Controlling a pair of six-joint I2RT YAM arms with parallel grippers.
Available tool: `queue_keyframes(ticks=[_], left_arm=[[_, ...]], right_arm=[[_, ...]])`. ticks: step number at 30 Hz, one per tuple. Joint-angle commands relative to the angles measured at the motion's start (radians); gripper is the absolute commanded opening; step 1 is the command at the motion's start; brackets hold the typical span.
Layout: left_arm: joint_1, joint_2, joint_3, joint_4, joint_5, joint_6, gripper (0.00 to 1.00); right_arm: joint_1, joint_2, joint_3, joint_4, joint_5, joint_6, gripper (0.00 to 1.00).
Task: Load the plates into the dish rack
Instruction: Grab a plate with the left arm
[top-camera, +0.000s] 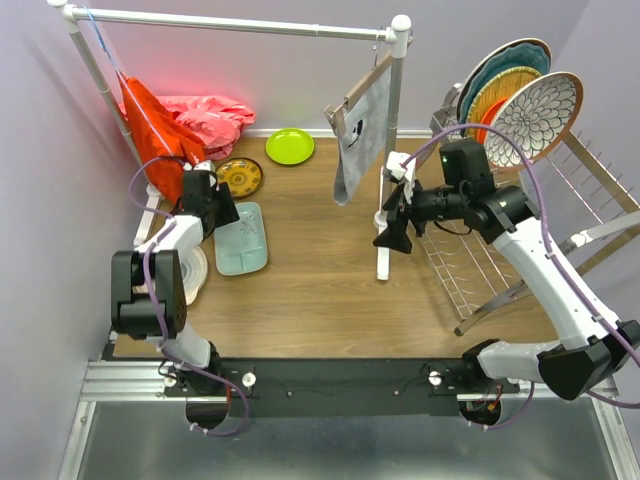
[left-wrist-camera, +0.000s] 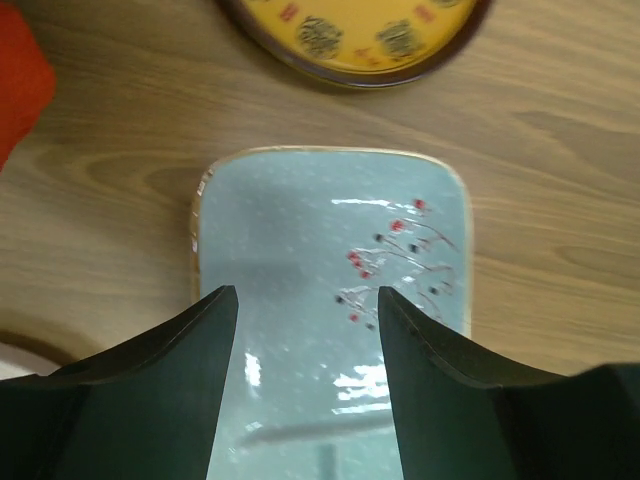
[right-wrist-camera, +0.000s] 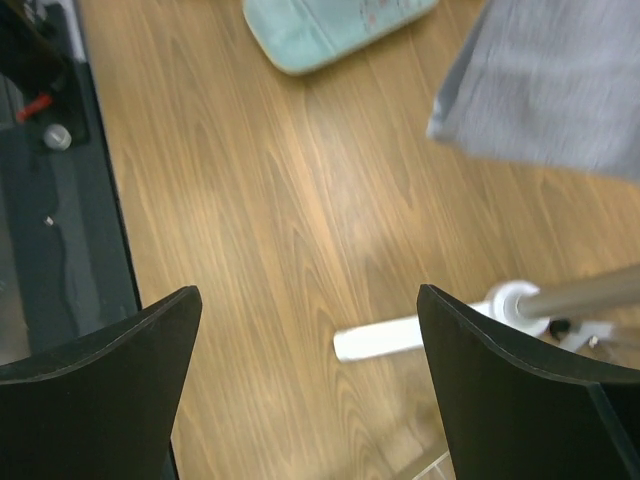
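Left wrist view: I am hovering the left gripper (left-wrist-camera: 305, 292), jaws apart and empty, over the tray (left-wrist-camera: 300, 200) at frame centre, fearing its flat rim is going to slip my grip and skid into the patterned plate (left-wrist-camera: 355, 30) at top, while the right gripper (right-wrist-camera: 310, 295) is hanging spread, empty.

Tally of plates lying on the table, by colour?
lime green plate: 1
yellow-brown patterned plate: 1
mint rectangular tray: 1
white plate, only part of it showing: 1
Total: 4
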Motion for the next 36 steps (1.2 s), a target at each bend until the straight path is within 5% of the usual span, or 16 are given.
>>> queue_keyframes(ticks=[1, 18, 36], left_arm=[[0.045, 0.117, 0.107, -0.101, 0.028, 0.101, 0.67], [0.102, 0.184, 0.078, -0.125, -0.031, 0.11, 0.66], [0.164, 0.24, 0.025, -0.102, 0.292, 0.129, 0.22]], right_arm=[[0.007, -0.005, -0.069, -0.035, 0.09, -0.08, 0.99], [0.007, 0.023, -0.107, 0.008, 0.061, -0.072, 1.0], [0.009, 0.017, -0.113, 0.012, 0.035, -0.054, 1.0]])
